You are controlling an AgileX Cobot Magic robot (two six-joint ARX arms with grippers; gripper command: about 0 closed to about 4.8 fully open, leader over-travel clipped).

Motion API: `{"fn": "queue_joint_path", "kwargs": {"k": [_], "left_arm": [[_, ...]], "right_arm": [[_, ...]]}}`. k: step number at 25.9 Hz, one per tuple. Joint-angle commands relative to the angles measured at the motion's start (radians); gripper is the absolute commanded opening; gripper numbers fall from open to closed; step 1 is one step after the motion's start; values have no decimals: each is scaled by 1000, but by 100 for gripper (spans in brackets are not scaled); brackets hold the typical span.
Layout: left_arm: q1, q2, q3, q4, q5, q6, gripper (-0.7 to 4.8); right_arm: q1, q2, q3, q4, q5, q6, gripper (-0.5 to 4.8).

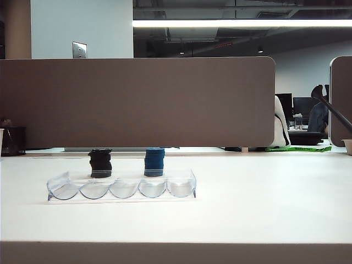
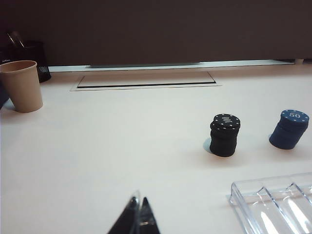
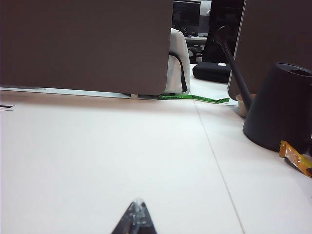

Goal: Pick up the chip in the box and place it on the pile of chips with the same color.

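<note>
the box [image 1: 121,187], a long clear tray with five scalloped grooves, lies on the pale table [image 1: 264,203] and serves as the anchor here. just behind it, toward the brown partition [image 1: 137,102], stands the pile of black chips [image 1: 100,163] at its left half, and the blue chip stack [image 1: 154,161] stands behind its right half; the two stacks are apart from each other and about the same height. in the left wrist view the black pile [image 2: 224,135] shows a top face marked "100" with white dots, the blue stack [image 2: 289,128] a top face marked "50", and a corner of the box [image 2: 273,202] sits nearer the camera than both. no loose chip can be made out in the grooves of the box from any view; the clear plastic and its reflections make it hard to tell. neither arm appears in the exterior view. the left gripper [image 2: 138,217] hovers over bare table on the near side of the box, off its left end, its two dark fingertips pressed together and holding nothing. the right gripper [image 3: 136,218] is over bare table well away from the box, which its view does not show; its fingertips also meet in a closed point, empty. a paper cup [image 2: 22,86] stands far from the box beyond the black pile, near the partition, and a dark rounded container [image 3: 280,107] sits off beside the right gripper's stretch of table.
</note>
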Motion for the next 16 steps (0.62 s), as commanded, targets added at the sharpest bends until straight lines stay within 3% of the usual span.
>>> {"fn": "queue_joint_path", "kwargs": {"k": [1,16], "left_arm": [[-2,1,3,18,0,-5,-3],[-2,1,3,16,0,-5,-3]], "right_arm": [[1,0,-1,14,5,4,-5],[1,0,-1,-37,5,4,-5]]}}
